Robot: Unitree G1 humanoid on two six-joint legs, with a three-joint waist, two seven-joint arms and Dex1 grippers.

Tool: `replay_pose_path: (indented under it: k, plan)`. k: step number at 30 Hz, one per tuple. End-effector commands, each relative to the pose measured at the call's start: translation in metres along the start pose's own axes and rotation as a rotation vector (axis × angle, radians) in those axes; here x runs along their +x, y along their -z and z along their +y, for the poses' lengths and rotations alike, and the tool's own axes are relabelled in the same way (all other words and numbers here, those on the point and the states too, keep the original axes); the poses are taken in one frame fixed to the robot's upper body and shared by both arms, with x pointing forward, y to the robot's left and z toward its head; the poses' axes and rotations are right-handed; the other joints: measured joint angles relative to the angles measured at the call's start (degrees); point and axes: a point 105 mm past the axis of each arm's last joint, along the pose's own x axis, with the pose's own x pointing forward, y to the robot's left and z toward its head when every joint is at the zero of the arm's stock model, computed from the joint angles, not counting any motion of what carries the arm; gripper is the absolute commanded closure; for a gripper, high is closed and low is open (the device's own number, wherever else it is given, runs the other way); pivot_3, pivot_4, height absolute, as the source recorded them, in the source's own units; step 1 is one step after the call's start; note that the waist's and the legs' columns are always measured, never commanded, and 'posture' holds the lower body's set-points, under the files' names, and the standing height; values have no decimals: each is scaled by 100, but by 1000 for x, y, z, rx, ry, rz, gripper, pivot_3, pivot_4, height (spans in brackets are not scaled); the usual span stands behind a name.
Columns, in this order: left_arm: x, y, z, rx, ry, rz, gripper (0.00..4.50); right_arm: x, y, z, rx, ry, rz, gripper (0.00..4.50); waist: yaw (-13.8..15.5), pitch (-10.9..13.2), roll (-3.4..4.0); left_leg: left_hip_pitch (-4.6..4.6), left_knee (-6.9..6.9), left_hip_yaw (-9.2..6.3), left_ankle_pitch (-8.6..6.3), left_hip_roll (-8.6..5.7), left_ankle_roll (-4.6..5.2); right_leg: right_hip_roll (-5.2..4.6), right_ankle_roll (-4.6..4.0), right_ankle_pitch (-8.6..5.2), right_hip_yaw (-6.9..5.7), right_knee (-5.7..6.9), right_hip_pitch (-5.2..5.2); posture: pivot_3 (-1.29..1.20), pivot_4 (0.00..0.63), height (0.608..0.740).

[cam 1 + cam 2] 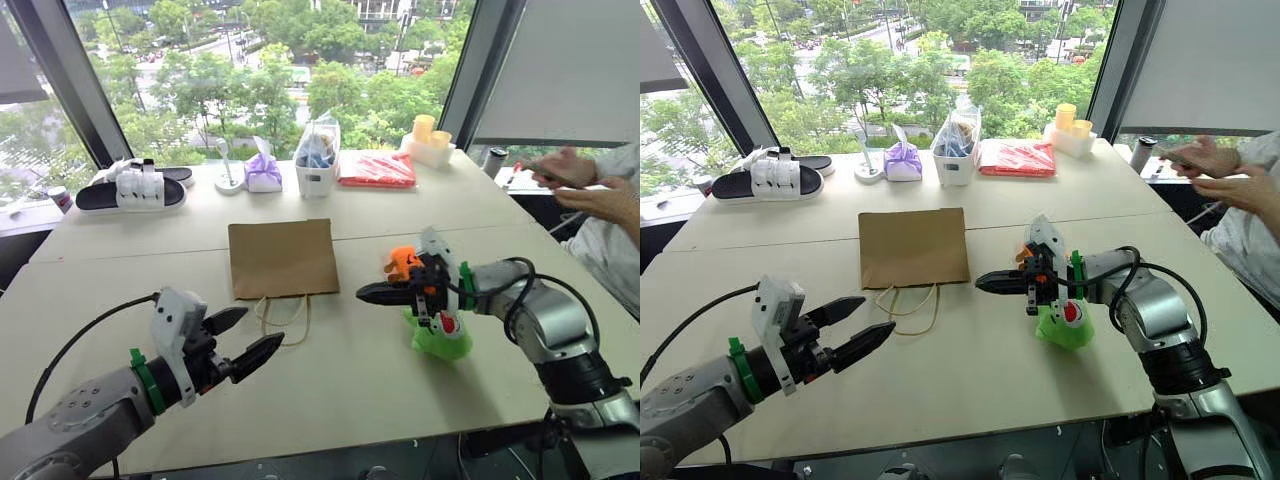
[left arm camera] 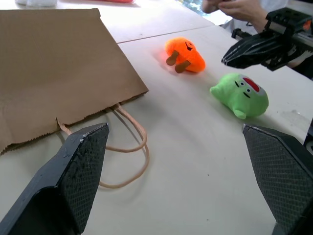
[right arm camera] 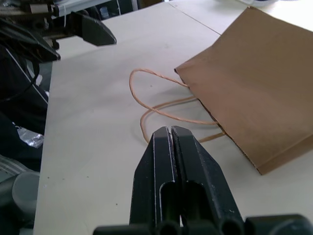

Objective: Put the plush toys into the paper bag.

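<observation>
A brown paper bag [image 1: 283,257] lies flat on the table, its string handles [image 1: 283,318] trailing toward me. Right of it lie two plush toys: an orange one [image 2: 185,54] and a green one with a red patch [image 2: 242,94]. My right gripper [image 1: 366,293] hovers above the table in front of both toys, shut and empty, its tips pointing left toward the bag. Nearer me on the left, my left gripper [image 1: 250,341] stands wide open with nothing between its fingers [image 2: 73,181], aimed at the bag's handles and the toys.
Along the table's far edge sit sandals [image 1: 133,189], a small purple bag [image 1: 263,173], a white bin with a clear plastic bag [image 1: 317,160], a red packet [image 1: 376,168] and yellow cups [image 1: 430,134]. A person's hands [image 1: 575,180] hold a phone at the far right.
</observation>
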Motion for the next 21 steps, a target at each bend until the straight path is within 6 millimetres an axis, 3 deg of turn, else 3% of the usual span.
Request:
replay_pose_path:
  k: [1, 7, 18, 21]
  plan:
    - [1, -6, -1, 37, -8, -28, 52, 2, -8, 2, -36, -18, -15, 4500, -1, 0, 0, 0, -1, 0, 0, 0, 0, 0, 0, 0, 0, 0, -1, 0, 150, 740]
    - [3, -13, -2, 24, 14, -52, 52, -6, -2, 5, -26, -2, 0, 4500, 8, 0, 0, 0, -1, -1, 0, 0, 0, 0, 0, 0, 0, 1, -2, 0, 150, 740]
    - [6, -9, 0, 29, 74, -4, 52, -5, 3, 13, -9, 28, -9, 4500, -1, 0, 1, 0, -3, -1, 0, 0, 0, 2, 0, 0, 0, 1, -2, 0, 150, 740]
    - [10, -10, 6, 145, 61, 23, 52, -7, 4, 13, -15, 34, -2, 4500, 8, 0, 0, -1, -1, -1, 0, 0, 0, 1, 0, 0, 0, 1, -2, 0, 150, 740]
